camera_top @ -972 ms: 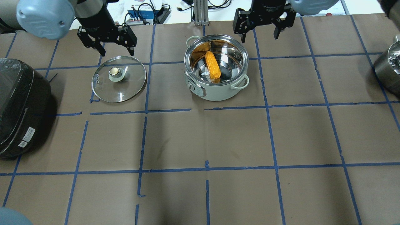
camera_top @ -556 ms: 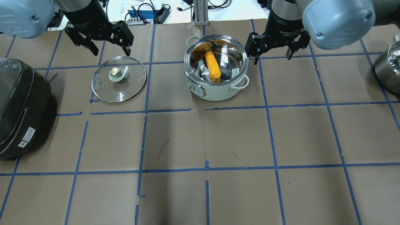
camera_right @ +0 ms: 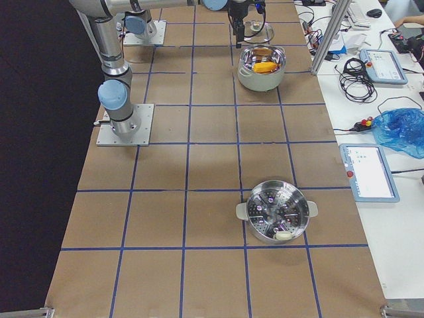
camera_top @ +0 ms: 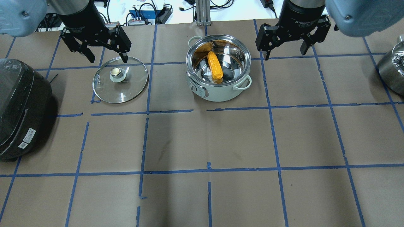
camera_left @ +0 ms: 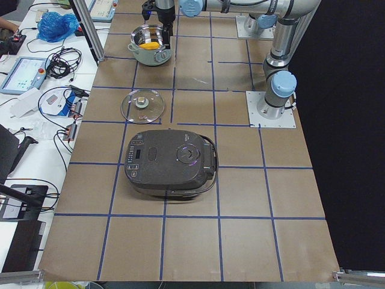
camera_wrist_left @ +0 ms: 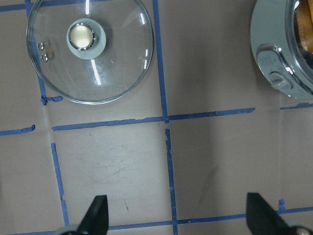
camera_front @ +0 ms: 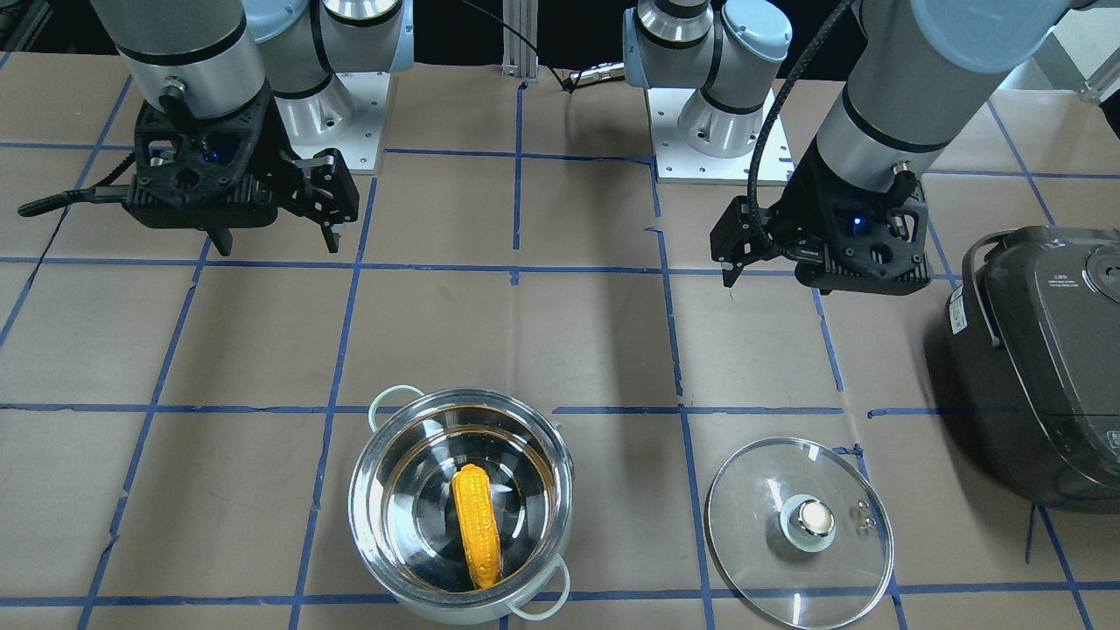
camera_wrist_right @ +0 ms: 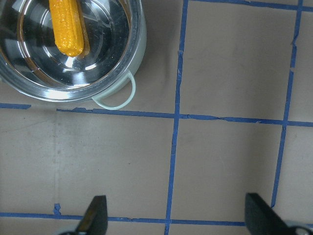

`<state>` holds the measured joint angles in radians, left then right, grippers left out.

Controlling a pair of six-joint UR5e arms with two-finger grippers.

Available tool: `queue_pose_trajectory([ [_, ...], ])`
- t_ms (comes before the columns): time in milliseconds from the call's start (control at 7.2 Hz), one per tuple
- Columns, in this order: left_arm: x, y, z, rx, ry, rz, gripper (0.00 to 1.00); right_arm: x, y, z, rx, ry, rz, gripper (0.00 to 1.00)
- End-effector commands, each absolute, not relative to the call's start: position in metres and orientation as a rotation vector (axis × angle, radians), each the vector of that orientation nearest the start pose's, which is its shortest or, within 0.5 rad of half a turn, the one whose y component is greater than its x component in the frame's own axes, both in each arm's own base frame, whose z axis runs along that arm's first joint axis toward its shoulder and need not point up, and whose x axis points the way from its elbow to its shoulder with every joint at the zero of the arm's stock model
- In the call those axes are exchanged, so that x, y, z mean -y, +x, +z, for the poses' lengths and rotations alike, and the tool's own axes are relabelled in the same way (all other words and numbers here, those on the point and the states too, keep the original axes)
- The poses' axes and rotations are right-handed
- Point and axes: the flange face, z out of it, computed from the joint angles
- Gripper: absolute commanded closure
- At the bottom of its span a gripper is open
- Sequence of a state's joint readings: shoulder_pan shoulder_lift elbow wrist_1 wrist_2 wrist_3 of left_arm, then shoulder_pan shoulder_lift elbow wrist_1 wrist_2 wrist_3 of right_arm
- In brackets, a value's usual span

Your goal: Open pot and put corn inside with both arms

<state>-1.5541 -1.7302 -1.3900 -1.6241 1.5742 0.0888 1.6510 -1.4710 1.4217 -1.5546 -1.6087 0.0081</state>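
you can see the corn (camera_top: 215,65) lying flat on the bottom of the open pot (camera_top: 217,94), so the job looks done to me. the right gripper (camera_top: 285,55) hangs up high, spread wide, with nothing in it. the pot sits down below and out ahead of it, a little toward the left gripper (camera_top: 108,58). i think the right one is the nearer of the two. the corn's long way points away from that gripper, across the line between its two fingers. the left gripper is spread wide and empty too. the lid (camera_top: 126,85) lies flat, knob up, down below and out ahead of it. nothing looks left to grab.
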Motion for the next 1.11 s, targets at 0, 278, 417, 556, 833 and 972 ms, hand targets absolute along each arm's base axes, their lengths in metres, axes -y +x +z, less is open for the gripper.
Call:
queue_pose_trajectory([
  [0, 0.5574, -0.1205, 0.4864, -3.115, 0.111, 0.057, 0.0, 0.5215, 0.1669, 0.5179, -3.165, 0.019, -0.073, 0.01],
  [278, 0.5575, -0.1206, 0.4858, -3.116, 0.111, 0.057, 0.0, 0.5227, 0.1704, 0.5236, -3.153, 0.099, -0.146, 0.0],
  [417, 0.5575, -0.1206, 0.4858, -3.116, 0.111, 0.057, 0.0, 0.5226, 0.168, 0.5221, -3.154, 0.099, -0.142, 0.0],
  [556, 0.5576, -0.1206, 0.4859, -3.116, 0.111, 0.055, 0.0, 0.5213, 0.1714, 0.5233, -3.15, 0.089, -0.148, 0.0],
  [833, 0.5576, -0.1206, 0.4853, -3.116, 0.111, 0.055, 0.0, 0.5221, 0.1707, 0.5224, -3.151, 0.089, -0.146, 0.0],
  [972, 0.5575, -0.1206, 0.4846, -3.116, 0.111, 0.057, 0.0, 0.5221, 0.1705, 0.5224, -3.152, 0.089, -0.146, 0.0],
])
